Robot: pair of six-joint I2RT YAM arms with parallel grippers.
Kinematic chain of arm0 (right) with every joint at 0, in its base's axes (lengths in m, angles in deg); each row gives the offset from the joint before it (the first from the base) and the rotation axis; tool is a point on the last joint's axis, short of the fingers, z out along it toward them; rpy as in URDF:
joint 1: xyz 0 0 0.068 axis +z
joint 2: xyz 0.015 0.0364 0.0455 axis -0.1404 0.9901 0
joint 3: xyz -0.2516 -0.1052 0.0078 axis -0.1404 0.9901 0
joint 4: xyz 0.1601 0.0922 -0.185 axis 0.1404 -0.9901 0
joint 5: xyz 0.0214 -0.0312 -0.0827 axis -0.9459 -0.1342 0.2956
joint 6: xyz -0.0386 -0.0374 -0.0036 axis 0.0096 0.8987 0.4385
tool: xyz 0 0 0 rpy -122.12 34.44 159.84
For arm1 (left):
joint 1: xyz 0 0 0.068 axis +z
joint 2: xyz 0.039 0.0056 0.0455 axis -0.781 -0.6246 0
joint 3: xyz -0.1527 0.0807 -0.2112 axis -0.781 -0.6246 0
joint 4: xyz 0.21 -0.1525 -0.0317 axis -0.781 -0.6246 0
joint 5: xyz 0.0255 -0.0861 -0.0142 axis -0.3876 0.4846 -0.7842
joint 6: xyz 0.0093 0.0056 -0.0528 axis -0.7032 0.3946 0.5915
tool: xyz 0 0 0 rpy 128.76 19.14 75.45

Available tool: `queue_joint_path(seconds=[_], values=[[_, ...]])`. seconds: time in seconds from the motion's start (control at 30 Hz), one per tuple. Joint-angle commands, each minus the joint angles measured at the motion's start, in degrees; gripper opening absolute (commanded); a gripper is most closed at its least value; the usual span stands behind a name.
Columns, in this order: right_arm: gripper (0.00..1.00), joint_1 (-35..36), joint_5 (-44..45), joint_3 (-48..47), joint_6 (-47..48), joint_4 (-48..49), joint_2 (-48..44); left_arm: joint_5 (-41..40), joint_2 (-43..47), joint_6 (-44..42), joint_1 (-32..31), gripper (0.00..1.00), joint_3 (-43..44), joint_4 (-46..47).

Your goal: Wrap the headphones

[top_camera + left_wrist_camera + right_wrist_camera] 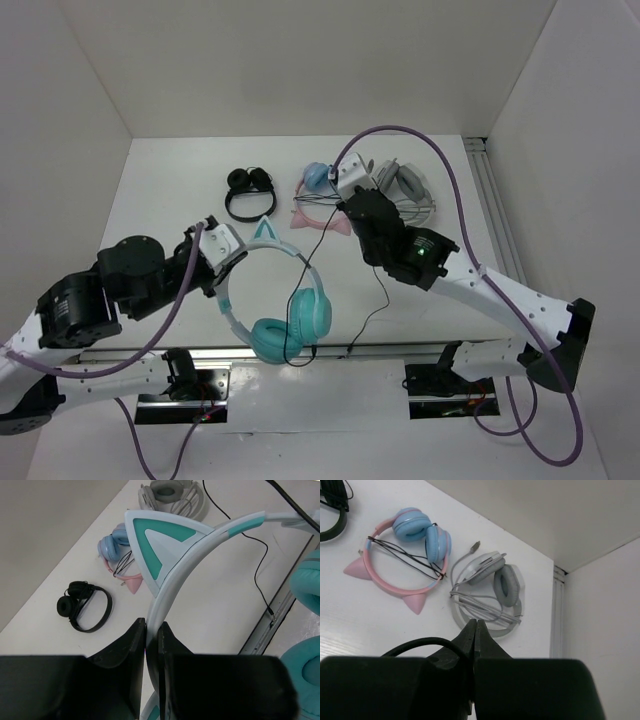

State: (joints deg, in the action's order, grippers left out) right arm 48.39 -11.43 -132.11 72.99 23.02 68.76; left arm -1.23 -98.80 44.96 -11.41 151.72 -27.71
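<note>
From above, the left fingers (226, 262) are clamped on the pale headband (232, 300) of the headphones (300, 315), whose cups hang above the near edge of the tabletop (170, 190). The right fingers (345, 203) pinch the cable (385, 295) farther back (probably to draw it out for winding), and it sags toward the cups. A black pair (250, 195), a pink pair (320, 215) and a grey pair (415, 195) crowd the far side; open room lies on the left.

The left wrist view shows the fingers shut tight on the band below a cat ear (155, 537), steadying it.

The right wrist view shows its fingers closed, with a black cable loop emerging beside them. The pink and grey pairs lie just ahead.
</note>
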Motion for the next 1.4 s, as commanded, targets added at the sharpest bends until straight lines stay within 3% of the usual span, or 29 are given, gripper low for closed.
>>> queue_joint_path(seconds=[0.0,0.1,0.17,0.33,0.6,0.93,1.1,1.37], values=[[0.0,-2.93,-5.35,1.16,-3.44,5.04,-0.32,1.19,1.37,3.62,-0.08,0.0,4.3,4.74],[0.0,-6.71,-12.9,2.91,-5.99,6.89,-1.46,-0.4,3.65,6.78,-0.08,0.0,5.01,7.54],[0.0,-7.94,-18.08,4.58,-6.61,10.04,-3.29,3.01,4.27,8.44,-0.08,0.0,6.06,9.31],[0.0,-7.95,-24.25,8.19,-6.61,13.92,-4.97,9.61,2.43,11.7,-0.08,0.0,8.79,12.02],[0.0,-7.95,-31.02,14.25,-9.95,20.69,-4.98,11.73,1.72,21.36,-0.08,0.0,9.41,21.16],[0.03,-8.48,-49.73,25.24,-12.49,36.15,-8.58,-1.53,5.15,31.03,-0.08,0.0,5.81,29.7],[0.04,-8.48,-55.54,31.57,-14.52,47.3,-10.42,-2.06,4.01,32.8,-0.08,0.0,5.81,29.7],[0.03,-8.48,-69.6,34.99,-19.18,57.78,-5.51,-12.6,4.63,38.07,-0.08,0.0,4.05,32.34]])
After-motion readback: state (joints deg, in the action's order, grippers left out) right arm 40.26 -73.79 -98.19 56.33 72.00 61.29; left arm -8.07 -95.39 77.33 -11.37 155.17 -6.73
